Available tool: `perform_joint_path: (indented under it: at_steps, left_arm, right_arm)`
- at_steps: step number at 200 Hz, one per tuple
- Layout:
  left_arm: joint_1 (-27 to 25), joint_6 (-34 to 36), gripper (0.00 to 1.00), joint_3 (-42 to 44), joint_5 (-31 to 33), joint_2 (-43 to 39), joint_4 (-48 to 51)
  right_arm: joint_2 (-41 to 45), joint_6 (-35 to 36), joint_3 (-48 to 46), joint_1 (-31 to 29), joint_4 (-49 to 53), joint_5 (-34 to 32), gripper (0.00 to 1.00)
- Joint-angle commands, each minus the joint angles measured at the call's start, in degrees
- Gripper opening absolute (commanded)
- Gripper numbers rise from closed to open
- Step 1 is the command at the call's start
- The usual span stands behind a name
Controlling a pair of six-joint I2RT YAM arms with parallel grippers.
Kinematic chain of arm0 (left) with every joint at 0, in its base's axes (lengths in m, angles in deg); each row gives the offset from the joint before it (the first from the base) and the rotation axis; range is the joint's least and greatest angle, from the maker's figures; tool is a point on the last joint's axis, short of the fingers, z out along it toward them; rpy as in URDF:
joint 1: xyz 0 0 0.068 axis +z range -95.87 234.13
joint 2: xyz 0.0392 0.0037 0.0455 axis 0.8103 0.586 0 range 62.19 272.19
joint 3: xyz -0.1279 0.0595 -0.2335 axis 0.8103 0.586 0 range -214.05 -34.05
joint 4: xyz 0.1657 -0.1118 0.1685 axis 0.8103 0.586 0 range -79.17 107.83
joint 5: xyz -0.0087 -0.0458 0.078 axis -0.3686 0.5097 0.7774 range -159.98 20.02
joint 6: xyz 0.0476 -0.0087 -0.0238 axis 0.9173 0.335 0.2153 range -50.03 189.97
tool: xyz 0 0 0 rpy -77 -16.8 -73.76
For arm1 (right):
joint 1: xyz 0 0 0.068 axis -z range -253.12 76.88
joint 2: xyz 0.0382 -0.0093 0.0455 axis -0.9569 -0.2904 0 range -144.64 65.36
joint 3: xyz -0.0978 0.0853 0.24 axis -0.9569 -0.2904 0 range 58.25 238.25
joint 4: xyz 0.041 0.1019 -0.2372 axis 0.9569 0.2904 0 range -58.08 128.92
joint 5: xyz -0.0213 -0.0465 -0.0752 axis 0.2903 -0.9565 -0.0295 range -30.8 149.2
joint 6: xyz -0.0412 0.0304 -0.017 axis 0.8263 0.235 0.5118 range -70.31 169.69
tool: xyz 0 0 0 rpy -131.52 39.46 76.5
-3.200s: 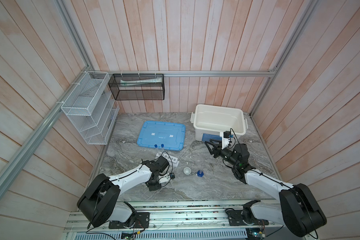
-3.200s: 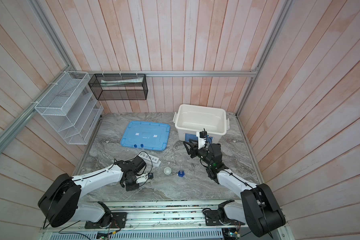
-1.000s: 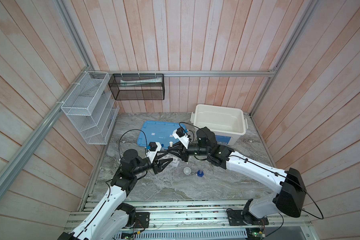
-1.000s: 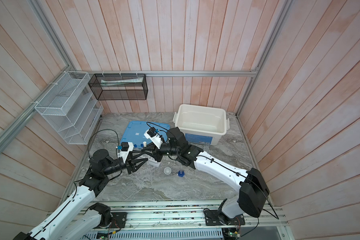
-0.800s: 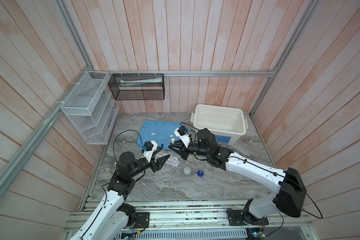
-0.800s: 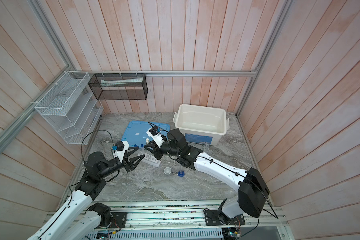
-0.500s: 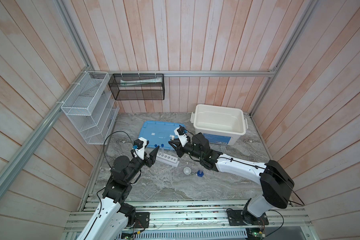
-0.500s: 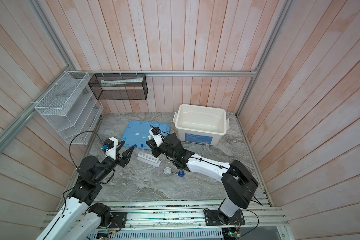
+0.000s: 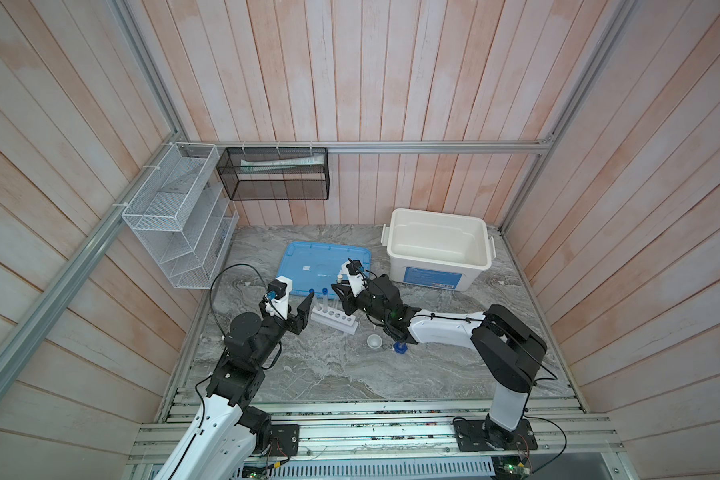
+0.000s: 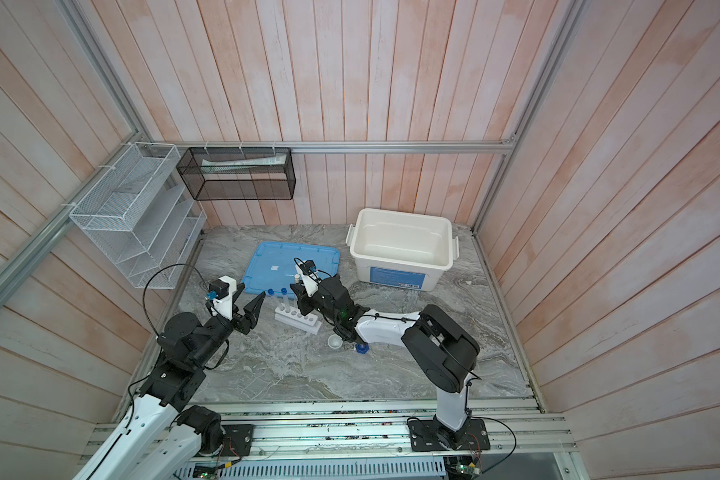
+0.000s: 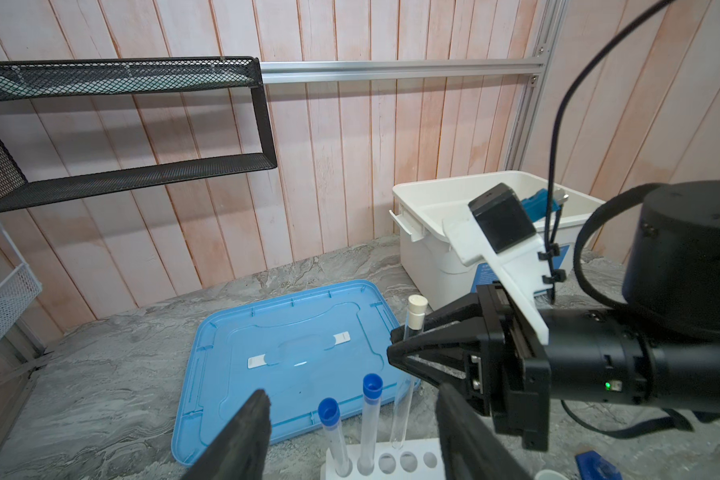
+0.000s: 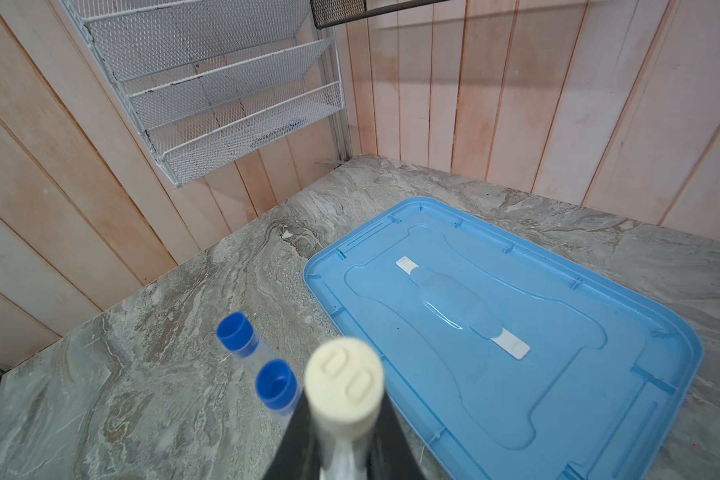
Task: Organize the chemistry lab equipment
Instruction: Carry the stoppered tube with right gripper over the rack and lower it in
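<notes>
In both top views the right gripper (image 9: pixel 341 291) is clamped on the thin clear white-capped test tube (image 9: pixel 339 277), held near upright over the white six-hole plastic rack (image 9: pixel 337 322) on the grey marble table (image 9: pixel 329 374). The left gripper (image 10: pixel 252 291) is spread apart, empty, just beside the rack. Left wrist view: tube tip just above the third hole, beside two blue-capped clear tubes (image 11: pixel 370 399) seated in the rack. Right wrist view: white cap between the jaws. Assessment: insertion in hand; next move calls for a straight descent, then release.
</notes>
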Motion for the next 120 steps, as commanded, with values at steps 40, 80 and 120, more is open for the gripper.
perform_joint_path:
  at_steps: [40, 80, 120]
  left_arm:
    - [0.13, 1.56, 0.65, 0.67, 0.56, -0.02, -0.23]
    - [0.18, 2.13, 0.65, 0.76, -0.33, 0.33, 0.12]
    - [0.22, 2.27, 0.65, 0.85, -0.40, 0.49, -0.14]
  right_arm:
    - [-2.70, -0.31, 2.73, -1.16, -2.70, -1.62, 0.06]
    - [-3.43, 0.04, 2.80, -1.65, -1.75, -2.05, 0.06]
    - [-3.60, 0.30, 2.75, -2.08, -1.25, -2.42, 0.06]
